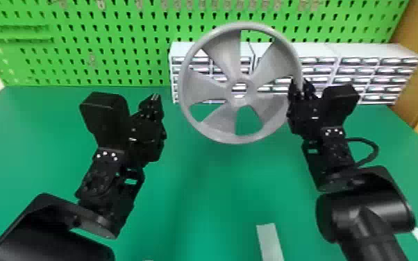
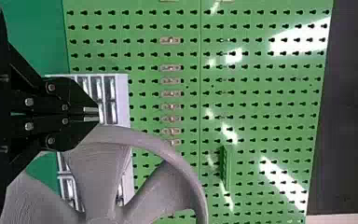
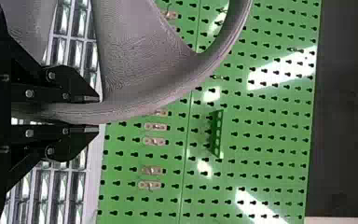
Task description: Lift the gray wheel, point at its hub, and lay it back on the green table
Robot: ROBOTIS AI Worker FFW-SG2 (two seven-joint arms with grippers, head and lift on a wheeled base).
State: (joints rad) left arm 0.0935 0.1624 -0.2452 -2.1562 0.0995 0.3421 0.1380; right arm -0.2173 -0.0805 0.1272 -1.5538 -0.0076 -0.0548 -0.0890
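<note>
Clamping gray wheel (image 1: pixel 205 86) by rim: right gripper (image 1: pixel 300 85), snugly; hub (image 1: pixel 249 91) lies rightward of left gripper (image 1: pixel 155 98), closed, empty.

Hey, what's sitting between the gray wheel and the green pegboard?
White drawer cabinets do: the head view shows them on the table, behind the wheel and in front of the pegboard.

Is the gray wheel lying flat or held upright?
Held upright: the right gripper grips the gray wheel by its rim, its round face toward the robot, above the green table.
</note>
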